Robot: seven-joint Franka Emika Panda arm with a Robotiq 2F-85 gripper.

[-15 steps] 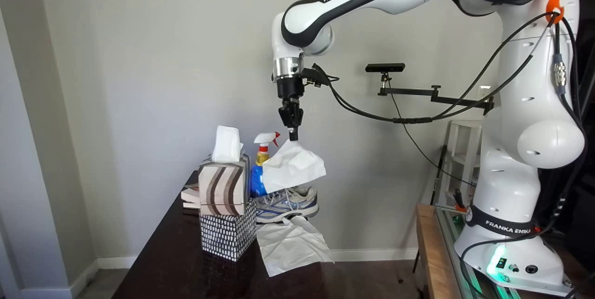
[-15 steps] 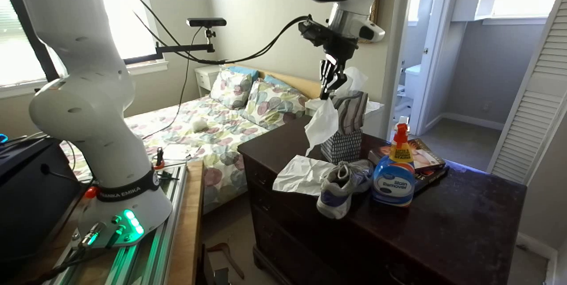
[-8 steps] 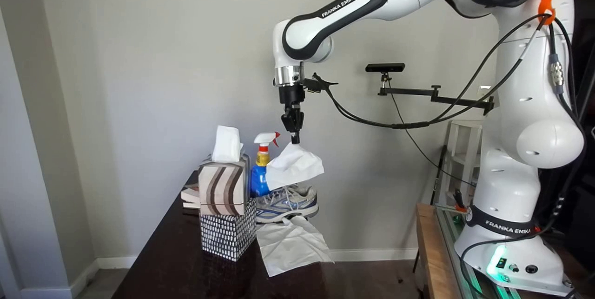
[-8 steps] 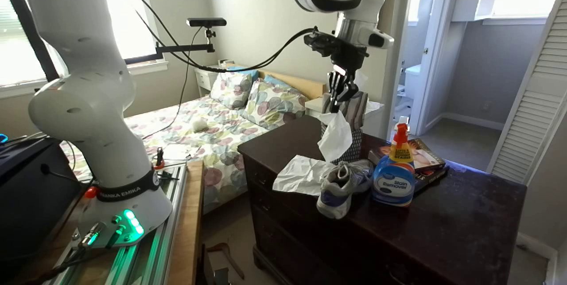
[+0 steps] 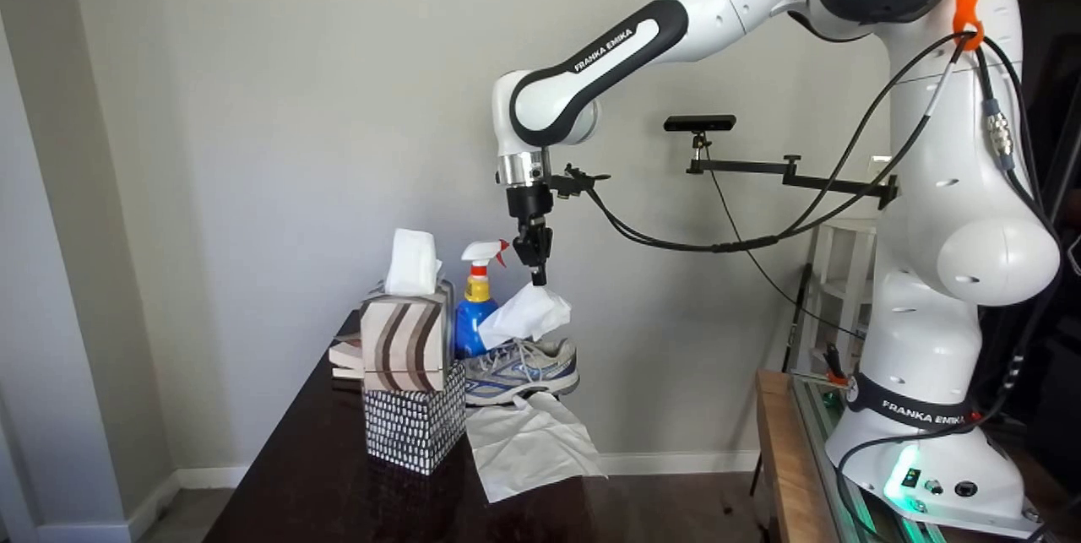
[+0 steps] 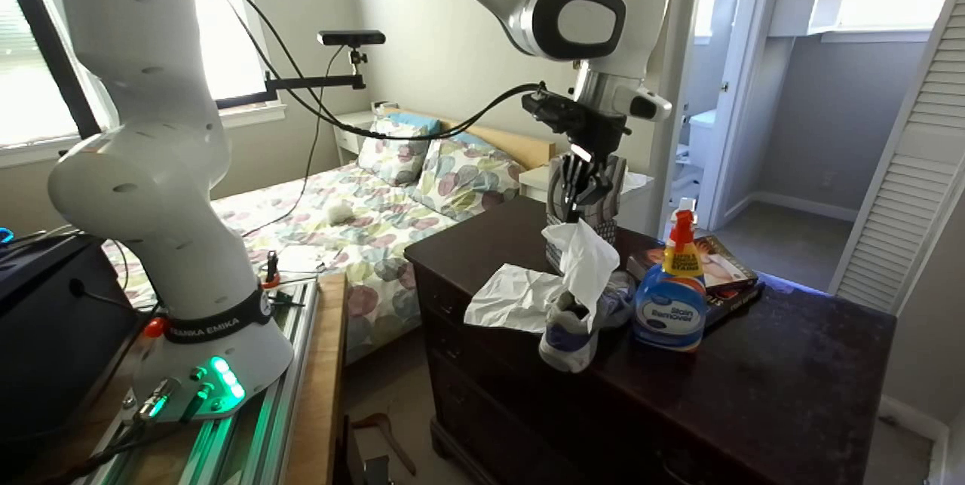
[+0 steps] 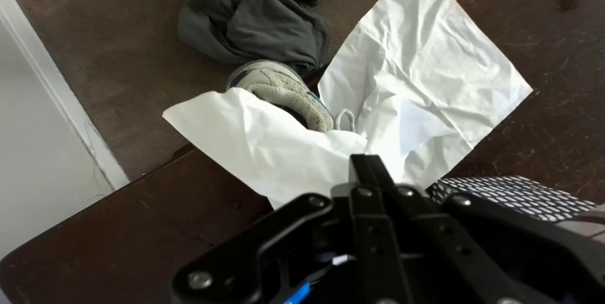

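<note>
Dresser (image 6: 791,379); over it, arm (image 5: 701,24) lettered FRANKA EMIKA (base (image 5: 929,450) too). On top, shoe (image 5: 522,374) just beside bottle (image 6: 669,311) labelled Stain Remover. Tissue (image 6: 586,257) hangs over the shoe, contact unclear, top pinched in the gripper (image 6: 572,217), jaws together.

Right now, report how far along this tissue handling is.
Done: a loose sheet lies on the dresser beside the shoe, and the held tissue is clear of the striped tissue box. In hand: the tool is shut on the held tissue, which hangs over part of the shoe; whether they touch, I cannot tell. Left, probably: setting it down and letting go, since the tool is not yet open.
</note>
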